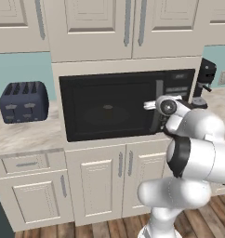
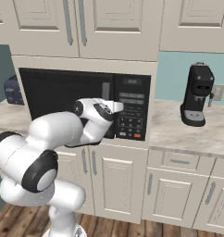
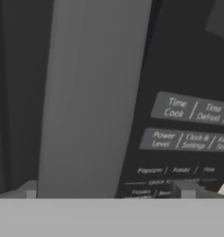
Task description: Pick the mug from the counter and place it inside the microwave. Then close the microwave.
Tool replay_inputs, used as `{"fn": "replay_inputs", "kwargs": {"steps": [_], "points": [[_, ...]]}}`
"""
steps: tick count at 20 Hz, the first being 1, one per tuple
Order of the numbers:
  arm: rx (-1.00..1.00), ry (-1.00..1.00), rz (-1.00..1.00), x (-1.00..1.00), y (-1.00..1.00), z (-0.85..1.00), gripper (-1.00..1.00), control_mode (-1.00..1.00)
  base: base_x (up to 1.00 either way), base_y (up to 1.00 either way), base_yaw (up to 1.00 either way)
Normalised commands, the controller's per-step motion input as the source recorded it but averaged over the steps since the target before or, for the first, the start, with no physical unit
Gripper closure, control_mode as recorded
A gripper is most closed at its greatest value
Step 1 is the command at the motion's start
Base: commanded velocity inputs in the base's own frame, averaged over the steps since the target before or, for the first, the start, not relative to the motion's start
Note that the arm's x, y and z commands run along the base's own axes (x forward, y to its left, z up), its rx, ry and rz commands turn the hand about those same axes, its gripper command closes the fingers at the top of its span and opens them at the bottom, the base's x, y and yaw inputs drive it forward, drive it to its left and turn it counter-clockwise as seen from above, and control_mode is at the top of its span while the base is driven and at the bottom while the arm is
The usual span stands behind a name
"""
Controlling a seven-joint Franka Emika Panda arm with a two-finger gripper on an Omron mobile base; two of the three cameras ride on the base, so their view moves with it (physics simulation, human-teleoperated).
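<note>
Two grey fingertips (image 3: 30,189) stand at the bottom of the hand view, far apart from each other, and the grey vertical door handle (image 3: 93,97) of the microwave (image 1: 109,107) rises between them, very close to the camera. The gripper (image 3: 109,190) is wide open and holds nothing; whether a fingertip already touches the handle I cannot tell. In the left base view the hand sits at the right edge of the dark glass door, in the middle right of the frame, and the door looks shut or almost shut against the cabinet front. Behind the glass a round plate (image 1: 106,113) shows faintly; the mug I cannot make out, so I judge it is either inside or somewhere I cannot see. What could go wrong from here: if the door is not fully latched, the hand could draw away too soon and leave it ajar. A wide-spread finger could also press the button panel (image 2: 131,113) just beside the handle, or scrape along the handle. Farther off, the toaster (image 1: 24,102) stands at the left of the counter (image 1: 26,135), and the coffee machine (image 2: 197,95) at the right of the right base view.
</note>
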Motion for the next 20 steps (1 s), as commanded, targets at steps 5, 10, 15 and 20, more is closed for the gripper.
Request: {"fn": "replay_inputs", "kwargs": {"steps": [5, 10, 15, 20], "points": [[0.00, 0.09, 0.00, 0.38, -0.05, 0.07, -1.00, -1.00, 0.00, 0.00, 0.00], [0.00, 0.08, 0.00, 0.41, -0.02, 0.05, -1.00, -1.00, 0.00, 0.00, 0.00], [0.00, 0.06, 0.00, 0.33, 0.00, 0.02, -1.00, -1.00, 0.00, 0.00, 0.00], [0.00, 0.03, 0.00, 0.03, 0.00, 0.00, -1.00, -1.00, 0.00, 0.00, 0.00]]}}
